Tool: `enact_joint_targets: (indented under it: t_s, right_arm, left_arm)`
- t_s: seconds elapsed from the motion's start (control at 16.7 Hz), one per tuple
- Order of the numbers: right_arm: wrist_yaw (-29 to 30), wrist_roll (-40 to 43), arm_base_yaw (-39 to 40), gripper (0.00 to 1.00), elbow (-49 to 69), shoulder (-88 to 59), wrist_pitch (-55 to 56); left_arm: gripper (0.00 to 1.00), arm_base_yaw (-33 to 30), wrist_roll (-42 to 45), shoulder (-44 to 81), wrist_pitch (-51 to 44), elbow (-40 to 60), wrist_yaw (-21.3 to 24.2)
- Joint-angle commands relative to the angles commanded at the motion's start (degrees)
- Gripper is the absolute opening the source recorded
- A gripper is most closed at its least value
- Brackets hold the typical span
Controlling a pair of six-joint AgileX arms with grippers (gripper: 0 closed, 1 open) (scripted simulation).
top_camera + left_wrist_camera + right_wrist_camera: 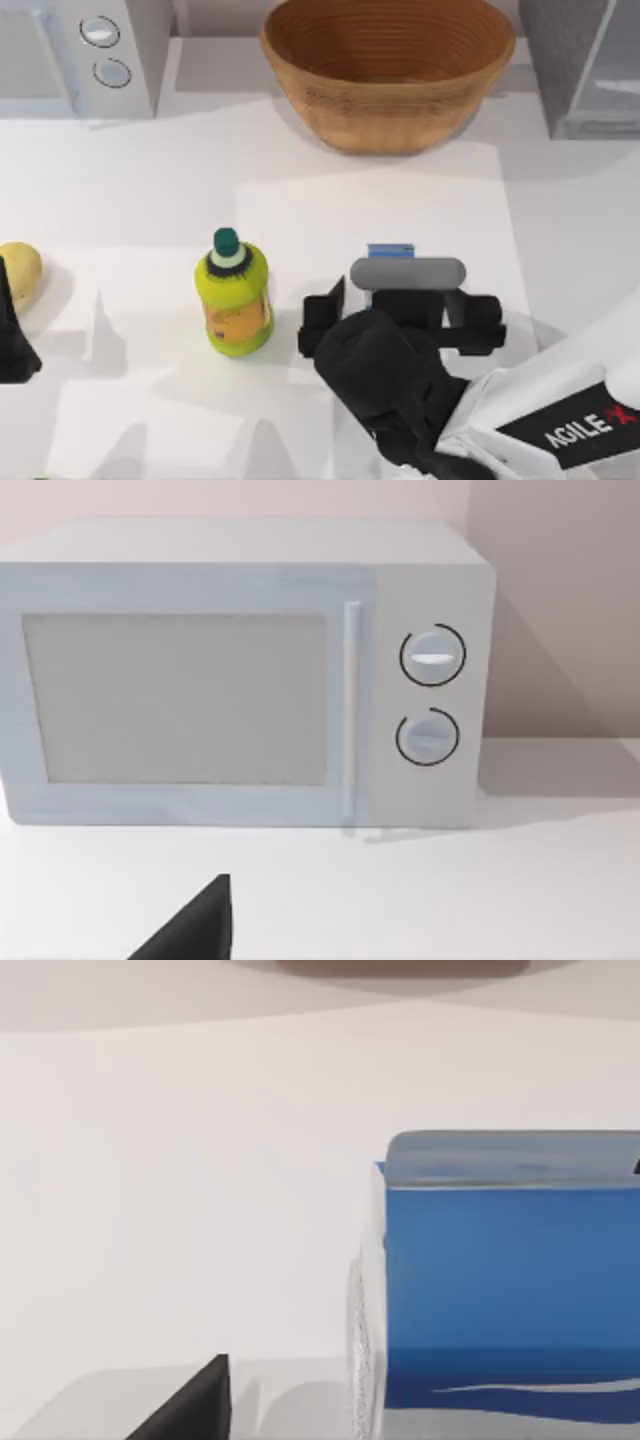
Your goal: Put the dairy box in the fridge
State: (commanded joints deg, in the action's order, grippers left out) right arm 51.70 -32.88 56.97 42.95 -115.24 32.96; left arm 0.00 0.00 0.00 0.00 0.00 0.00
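The dairy box (390,250) stands right of the table's middle, and just its blue top edge shows past my right wrist. My right gripper (405,300) hovers at its near side, open, with black fingers spread wide to either side. In the right wrist view the box (510,1280) looms close as a blue face above a white band, and one black fingertip (195,1405) stands well apart from it. The fridge (590,70) is the dark grey box with a pale door panel at the far right corner. My left gripper (12,345) is parked at the left edge, open.
A yellow-green bottle (236,295) with a green cap stands left of the dairy box. A large woven basket (388,70) sits at the back centre. A white microwave (80,55) with two knobs fills the back left. A yellowish lump (18,272) lies at the left edge.
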Motion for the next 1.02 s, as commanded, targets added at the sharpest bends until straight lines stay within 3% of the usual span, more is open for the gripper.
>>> enact_joint_targets:
  t_s: [0.6, 1.02]
  right_arm:
    - [-4.79, 5.67, -6.36, 1.00, 5.97, -5.11, 3.50]
    - [-5.05, 5.85, -6.49, 1.00, 5.75, -8.14, 6.86]
  left_arm:
    - [1.00, 0.00, 0.00, 0.00, 0.00, 0.00, 0.00]
    - [1.00, 0.00, 0.00, 0.00, 0.00, 0.00, 0.00]
